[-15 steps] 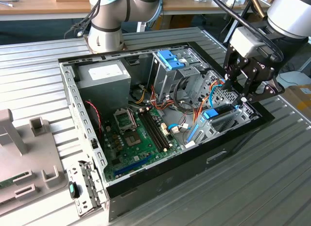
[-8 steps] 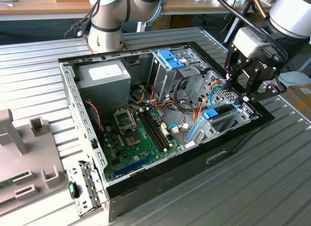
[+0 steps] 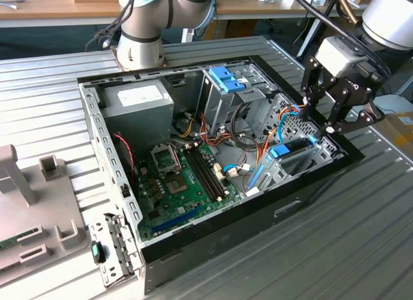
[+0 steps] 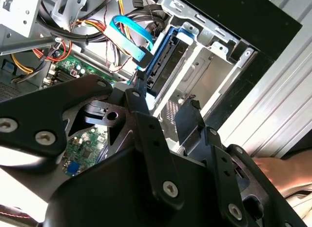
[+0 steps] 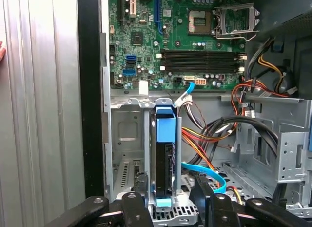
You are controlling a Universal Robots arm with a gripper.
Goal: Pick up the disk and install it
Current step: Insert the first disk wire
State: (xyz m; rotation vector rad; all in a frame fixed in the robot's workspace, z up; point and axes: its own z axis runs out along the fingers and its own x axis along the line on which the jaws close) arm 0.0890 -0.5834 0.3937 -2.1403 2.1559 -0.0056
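The disk (image 5: 165,161) stands on edge in the bay (image 5: 127,134) at the case (image 3: 213,226) edge.
The gripper (image 3: 319,124) has its jaws open, straddling it without touching, apparently lined up with that slot.

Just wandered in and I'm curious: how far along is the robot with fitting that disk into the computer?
Nearly done, it seems. Done: the disk stands on edge inside the silver bay. In hand: the pincer hangs over it, open and straddling it, gripping nothing. Left: whether the disk is fully seated, I cannot tell.
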